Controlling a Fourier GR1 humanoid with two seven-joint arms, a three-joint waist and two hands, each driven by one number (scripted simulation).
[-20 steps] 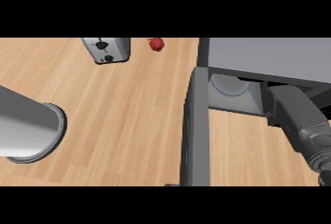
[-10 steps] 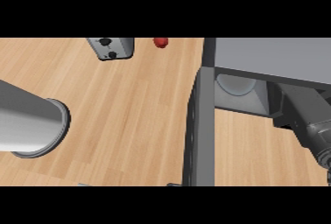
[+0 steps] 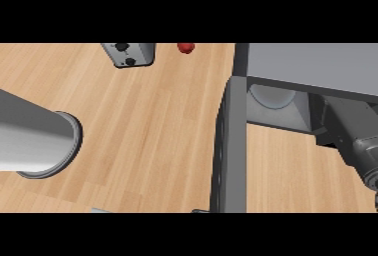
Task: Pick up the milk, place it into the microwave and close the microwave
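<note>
From the head view I see the microwave (image 3: 310,67) filling the upper right of the frame, a grey box with a flat top. Its door (image 3: 227,150) stands open, seen edge-on as a long dark grey slab running from the upper middle down to the lower edge of the frame. Inside the cavity a pale round shape (image 3: 272,95) shows, the near part of the flat turntable plate.

My right forearm (image 3: 354,135) reaches into the cavity from the lower right; the right robot hand is hidden inside, so I cannot tell its state. A smooth grey cylinder stands at the left edge; the left robot hand is out of frame.

The tabletop (image 3: 148,130) is light wood with fine straight grain. At the upper edge sit a small grey appliance with black knobs (image 3: 129,54) and, just right of it, a small red object (image 3: 186,48).
</note>
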